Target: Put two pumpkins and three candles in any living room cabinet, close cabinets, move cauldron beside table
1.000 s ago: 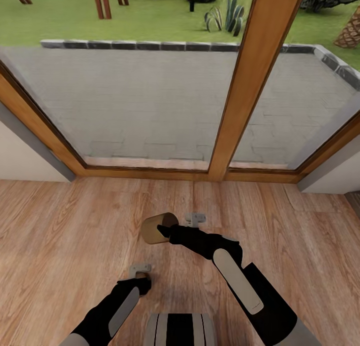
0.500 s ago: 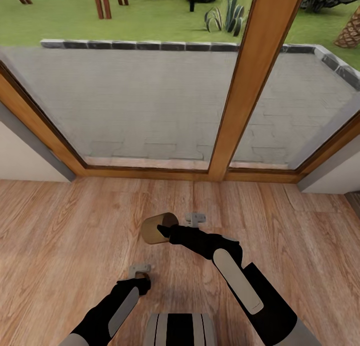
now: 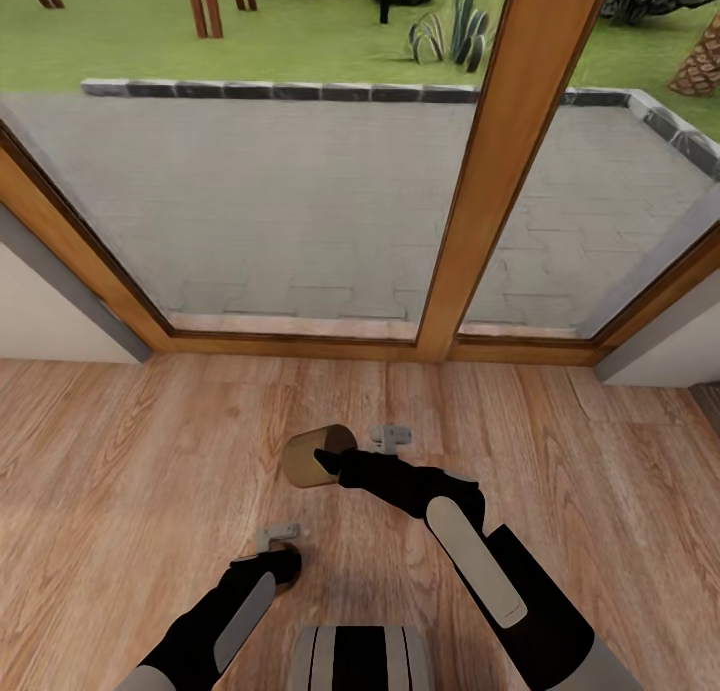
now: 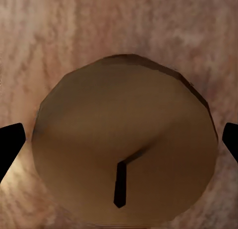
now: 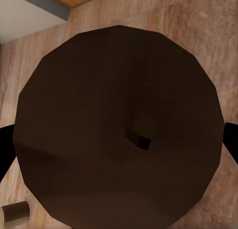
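My right gripper (image 3: 322,460) is shut on a tan candle (image 3: 312,453) and holds it above the wooden floor. In the right wrist view that candle's dark top (image 5: 119,129) lies between the two fingertips. My left gripper (image 3: 281,554) is low near the floor, open around a second candle (image 3: 286,550). The tan top and wick of that second candle (image 4: 124,149) sit between the black fingertips (image 4: 10,147). It also shows small in the right wrist view (image 5: 15,213). Pumpkins, cabinet, cauldron and table are out of view.
Straight ahead is a large floor-to-ceiling window with a wooden frame (image 3: 480,201), and paving and a lawn lie outside. White wall sections (image 3: 50,316) flank the window. Bare wooden floor (image 3: 120,471) lies around both arms.
My left arm has shifted slightly back and to the left. The right arm and its candle have stayed still.
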Robot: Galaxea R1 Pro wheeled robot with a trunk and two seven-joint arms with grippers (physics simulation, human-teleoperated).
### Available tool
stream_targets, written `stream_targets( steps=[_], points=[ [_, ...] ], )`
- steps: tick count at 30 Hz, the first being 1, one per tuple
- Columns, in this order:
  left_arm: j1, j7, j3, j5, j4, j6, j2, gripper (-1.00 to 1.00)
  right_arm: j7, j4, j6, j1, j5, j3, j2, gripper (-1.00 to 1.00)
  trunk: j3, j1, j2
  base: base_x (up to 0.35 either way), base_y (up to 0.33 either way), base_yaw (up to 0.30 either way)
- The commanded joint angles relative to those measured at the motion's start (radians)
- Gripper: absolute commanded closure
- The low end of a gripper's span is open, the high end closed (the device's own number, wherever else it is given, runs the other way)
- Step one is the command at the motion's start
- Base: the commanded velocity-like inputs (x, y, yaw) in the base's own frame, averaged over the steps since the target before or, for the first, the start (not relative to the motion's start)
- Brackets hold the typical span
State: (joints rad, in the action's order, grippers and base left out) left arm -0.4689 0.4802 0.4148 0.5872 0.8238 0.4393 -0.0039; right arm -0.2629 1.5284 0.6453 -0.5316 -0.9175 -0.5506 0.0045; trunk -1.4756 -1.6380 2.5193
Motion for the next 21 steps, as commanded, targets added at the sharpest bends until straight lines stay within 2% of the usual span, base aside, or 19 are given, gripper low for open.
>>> stream_targets(
  steps=[1, 7, 10, 18, 19, 21],
  points=[
    [-0.001, 0.009, 0.003, 0.01, 0.001, 0.001, 0.001, -1.0, -0.004, 0.001, 0.001, -0.001, -0.015, 0.0, 0.0, 1.0, -0.001, 0.0, 0.0, 0.0, 0.0, 0.0],
    [-0.001, 0.009, 0.002, 0.01, 0.001, 0.001, 0.001, -1.0, -0.004, 0.001, 0.001, -0.001, -0.015, 0.0, 0.0, 1.0, -0.001, 0.0, 0.0, 0.0, 0.0, 0.0],
    [-0.001, 0.009, 0.002, 0.011, 0.001, 0.001, 0.001, -1.0, -0.004, 0.001, 0.001, -0.001, -0.015, 0.0, 0.0, 1.0, -0.012, -0.001, 0.001, 0.0, 0.0, 0.0],
    [-0.001, 0.009, 0.002, 0.01, 0.001, 0.001, 0.001, -1.0, -0.004, 0.001, 0.001, -0.001, -0.015, 0.0, 0.0, 1.0, -0.012, -0.001, 0.001, 0.0, 0.0, 0.0],
    [-0.001, 0.009, 0.002, 0.01, 0.001, 0.001, 0.001, 1.0, -0.004, 0.001, 0.001, -0.001, -0.015, 0.0, 0.0, 1.0, -0.012, -0.001, 0.001, 0.0, 0.0, 0.0],
    [-0.001, 0.009, 0.002, 0.01, 0.001, 0.0, 0.001, 1.0, -0.004, 0.001, 0.001, 0.0, -0.015, 0.0, 0.0, 1.0, -0.012, -0.001, 0.001, 0.0, 0.0, 0.0]
  ],
)
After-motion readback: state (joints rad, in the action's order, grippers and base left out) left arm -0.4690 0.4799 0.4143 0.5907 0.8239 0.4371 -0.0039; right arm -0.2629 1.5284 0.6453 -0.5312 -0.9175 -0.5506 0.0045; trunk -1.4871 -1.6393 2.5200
